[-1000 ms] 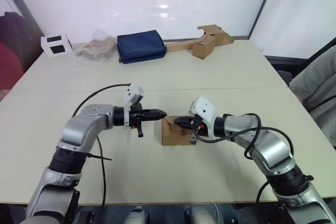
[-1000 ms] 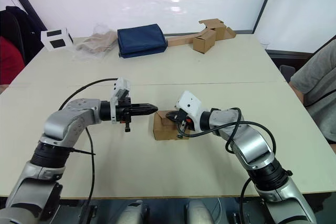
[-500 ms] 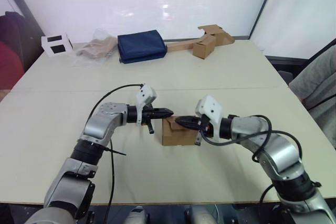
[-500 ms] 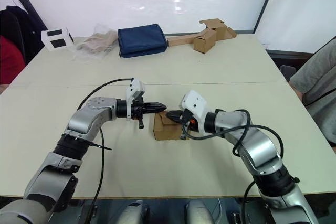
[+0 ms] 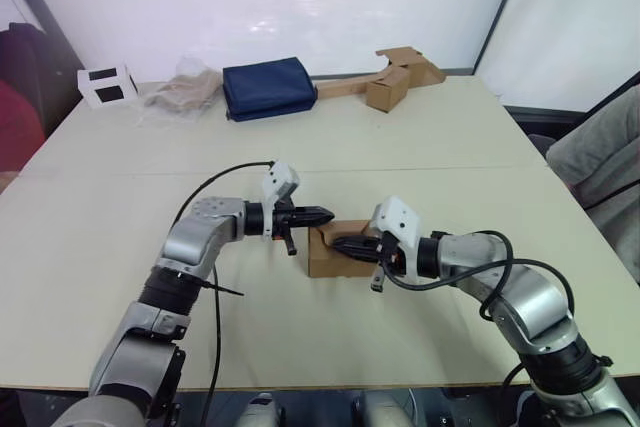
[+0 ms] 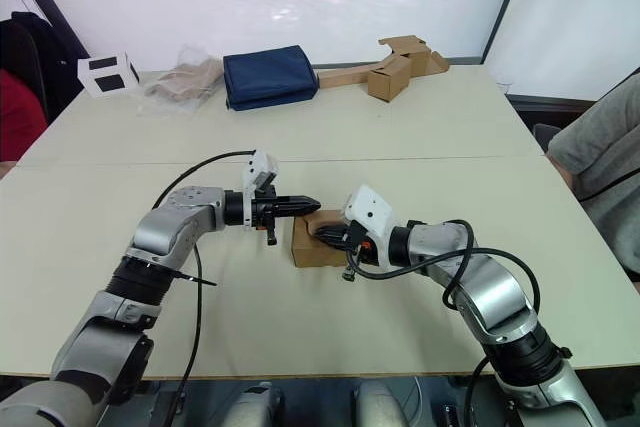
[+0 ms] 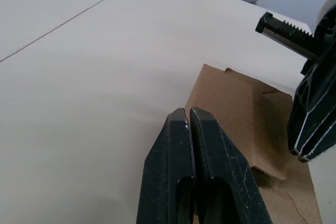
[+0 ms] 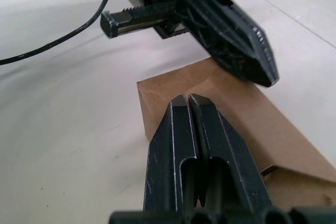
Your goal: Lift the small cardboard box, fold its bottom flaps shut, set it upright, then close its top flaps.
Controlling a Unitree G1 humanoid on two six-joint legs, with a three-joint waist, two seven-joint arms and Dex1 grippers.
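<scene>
Small plain brown cardboard box [image 5: 338, 251]: resting on beige surface [image 5: 420, 157]. Left gripper [image 5: 327, 215] and right gripper [image 5: 337, 243]: fingers pressed together, empty, over box top.

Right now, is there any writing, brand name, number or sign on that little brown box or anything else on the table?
No readable text anywhere.
Small cardboard box: plain brown, unmarked.
White box at the far corner: black squares, no letters or numbers.
Dark blue bag: no label visible.
Cardboard pieces at the far edge: plain.
</scene>
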